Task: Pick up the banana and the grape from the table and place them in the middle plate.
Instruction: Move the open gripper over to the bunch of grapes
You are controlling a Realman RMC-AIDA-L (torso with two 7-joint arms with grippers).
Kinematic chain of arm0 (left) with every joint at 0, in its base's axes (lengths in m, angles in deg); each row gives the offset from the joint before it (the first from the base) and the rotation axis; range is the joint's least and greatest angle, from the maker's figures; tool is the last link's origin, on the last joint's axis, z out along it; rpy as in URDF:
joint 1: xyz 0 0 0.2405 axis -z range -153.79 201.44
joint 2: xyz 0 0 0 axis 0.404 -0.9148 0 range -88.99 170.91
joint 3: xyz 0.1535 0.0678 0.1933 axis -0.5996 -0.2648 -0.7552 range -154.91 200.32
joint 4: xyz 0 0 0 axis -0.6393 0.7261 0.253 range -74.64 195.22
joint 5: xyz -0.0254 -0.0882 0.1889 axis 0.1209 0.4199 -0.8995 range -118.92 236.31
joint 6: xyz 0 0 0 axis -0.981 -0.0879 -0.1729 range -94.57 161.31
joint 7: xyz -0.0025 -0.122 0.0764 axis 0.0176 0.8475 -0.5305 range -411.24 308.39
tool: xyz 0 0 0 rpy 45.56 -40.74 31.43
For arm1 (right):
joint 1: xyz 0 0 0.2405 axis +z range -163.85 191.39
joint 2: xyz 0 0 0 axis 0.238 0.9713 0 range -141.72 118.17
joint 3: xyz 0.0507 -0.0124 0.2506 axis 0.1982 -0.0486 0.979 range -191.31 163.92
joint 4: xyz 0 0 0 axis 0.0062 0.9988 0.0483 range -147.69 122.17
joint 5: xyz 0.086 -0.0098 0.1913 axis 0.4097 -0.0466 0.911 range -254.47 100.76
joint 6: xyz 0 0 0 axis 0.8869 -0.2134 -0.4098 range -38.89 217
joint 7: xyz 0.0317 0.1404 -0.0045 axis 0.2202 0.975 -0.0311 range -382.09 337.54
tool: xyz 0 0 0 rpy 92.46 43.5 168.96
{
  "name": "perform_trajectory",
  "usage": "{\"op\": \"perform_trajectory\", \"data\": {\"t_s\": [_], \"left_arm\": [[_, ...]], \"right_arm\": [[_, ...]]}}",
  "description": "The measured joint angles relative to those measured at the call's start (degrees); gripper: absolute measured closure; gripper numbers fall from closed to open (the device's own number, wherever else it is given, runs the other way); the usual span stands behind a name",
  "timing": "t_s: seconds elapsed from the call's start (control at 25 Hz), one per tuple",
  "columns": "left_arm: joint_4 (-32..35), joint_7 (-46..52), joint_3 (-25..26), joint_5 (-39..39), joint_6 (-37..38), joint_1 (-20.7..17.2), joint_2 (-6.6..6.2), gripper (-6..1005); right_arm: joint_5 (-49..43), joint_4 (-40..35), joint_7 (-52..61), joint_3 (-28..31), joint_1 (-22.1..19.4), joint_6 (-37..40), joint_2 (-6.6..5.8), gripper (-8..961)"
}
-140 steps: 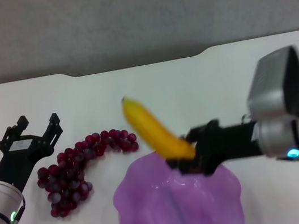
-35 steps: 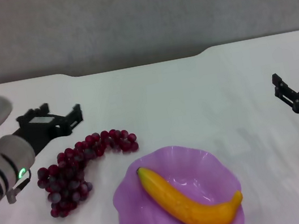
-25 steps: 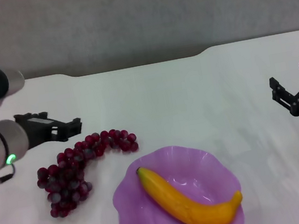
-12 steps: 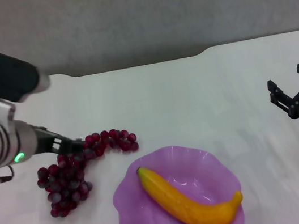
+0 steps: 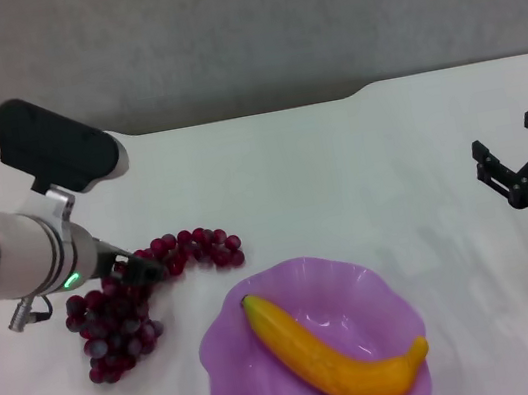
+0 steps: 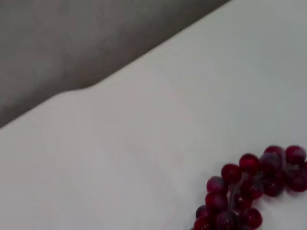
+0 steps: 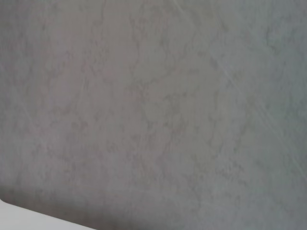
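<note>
The banana (image 5: 331, 357) lies in the purple scalloped middle plate (image 5: 355, 284) at the front centre. The grape bunch (image 5: 120, 318) lies on the white table (image 5: 340, 164) just left of the plate, its thin end curving toward the plate's far rim. My left gripper (image 5: 144, 270) points down onto the middle of the bunch, at its far side. Part of the bunch also shows in the left wrist view (image 6: 249, 191). My right gripper (image 5: 523, 154) is open and empty, held above the table at the far right.
The table's notched far edge (image 5: 240, 113) runs below a grey wall (image 5: 236, 30). The right wrist view shows that wall and a corner of the table. The left forearm and its camera housing (image 5: 58, 146) hang over the table's left side.
My left arm has swung forward and down, bringing its gripper from beside the grapes to above the bunch. The right gripper has moved from above the plate to the far right. The banana has gone from the right gripper into the plate, which has not moved.
</note>
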Motion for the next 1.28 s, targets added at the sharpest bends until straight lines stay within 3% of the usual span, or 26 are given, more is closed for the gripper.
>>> {"op": "perform_trajectory", "data": {"t_s": [0.68, 1.28], "left_arm": [[-18.6, 1.4, 0.7, 0.2, 6.0, 7.4, -0.18, 115], [-23.2, 1.6, 0.6, 0.5, 6.5, 9.0, 0.0, 121]], "right_arm": [[0.0, 0.1, 0.1, 0.0, 0.3, 0.2, 0.0, 179], [0.0, 0.2, 0.1, 0.0, 0.4, -0.1, 0.0, 180]]}}
